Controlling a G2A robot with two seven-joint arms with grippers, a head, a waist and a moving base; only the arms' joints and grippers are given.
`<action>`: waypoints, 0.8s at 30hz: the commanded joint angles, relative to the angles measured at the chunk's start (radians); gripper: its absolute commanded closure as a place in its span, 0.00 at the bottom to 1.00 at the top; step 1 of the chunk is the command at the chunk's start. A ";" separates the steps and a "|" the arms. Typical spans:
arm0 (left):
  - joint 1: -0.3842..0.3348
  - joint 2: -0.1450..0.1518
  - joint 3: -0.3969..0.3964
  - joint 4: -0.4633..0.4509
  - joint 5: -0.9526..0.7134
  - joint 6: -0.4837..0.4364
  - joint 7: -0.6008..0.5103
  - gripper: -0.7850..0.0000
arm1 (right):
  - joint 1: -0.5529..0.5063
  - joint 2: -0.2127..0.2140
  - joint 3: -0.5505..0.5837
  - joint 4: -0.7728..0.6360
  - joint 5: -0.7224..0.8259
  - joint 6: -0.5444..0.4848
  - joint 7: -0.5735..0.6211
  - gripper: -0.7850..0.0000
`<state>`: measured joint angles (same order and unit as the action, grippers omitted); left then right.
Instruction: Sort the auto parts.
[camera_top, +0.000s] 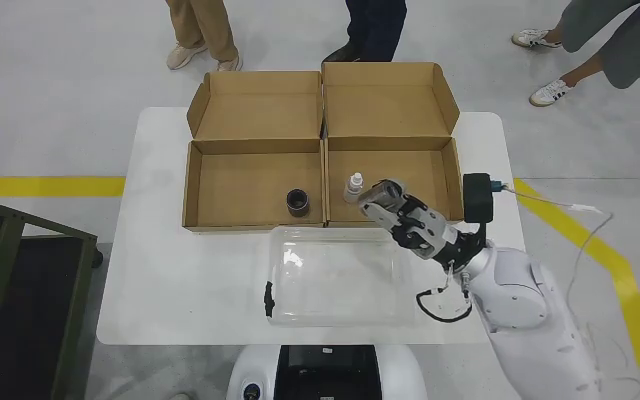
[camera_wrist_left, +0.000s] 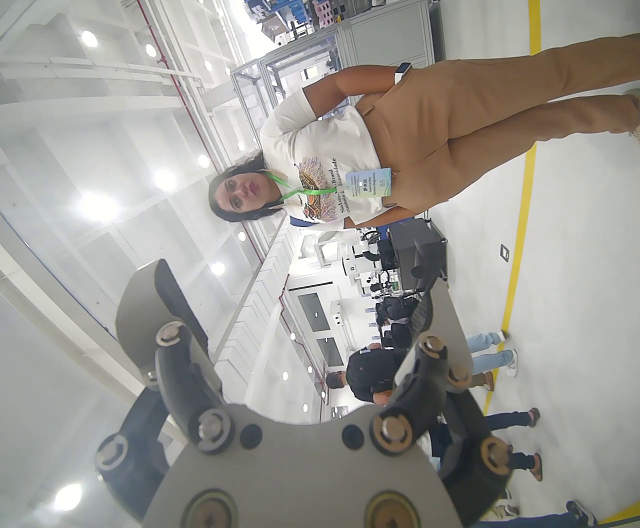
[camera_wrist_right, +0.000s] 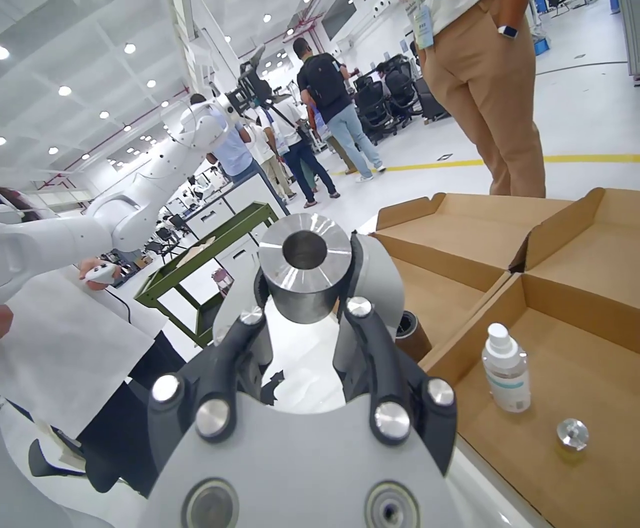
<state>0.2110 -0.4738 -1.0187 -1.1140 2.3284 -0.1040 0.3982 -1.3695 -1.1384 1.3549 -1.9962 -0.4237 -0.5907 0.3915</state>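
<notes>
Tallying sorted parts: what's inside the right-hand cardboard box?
Inside the box: a spray bottle and a small metal knob. The right gripper, holding a metal cylinder, covers part of its floor.

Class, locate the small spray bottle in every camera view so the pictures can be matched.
Top view: the spray bottle stands upright in the right-hand cardboard box, by the wall shared with the left-hand box.
Left wrist view: not in it.
Right wrist view: the spray bottle stands on the same cardboard box's floor.
Shared landmark: the right-hand cardboard box.

right end effector (camera_top: 389, 198) gripping cylinder (camera_top: 381, 189), bottle (camera_top: 354, 186) beside
</notes>
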 joint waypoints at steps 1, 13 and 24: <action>0.000 0.000 0.000 0.000 0.000 0.000 0.000 0.00 | 0.008 -0.001 -0.012 -0.003 -0.088 0.044 0.009 1.00; 0.000 0.000 0.000 0.000 0.000 0.000 0.000 0.00 | 0.086 -0.026 -0.250 -0.002 -0.503 0.192 0.008 1.00; 0.000 0.000 0.000 0.000 0.000 0.000 0.000 0.00 | 0.284 -0.079 -0.451 0.129 -0.585 0.301 0.026 1.00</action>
<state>0.2110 -0.4738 -1.0187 -1.1140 2.3284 -0.1040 0.3982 -1.1089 -1.2119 0.9213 -1.8817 -1.0045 -0.3008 0.4133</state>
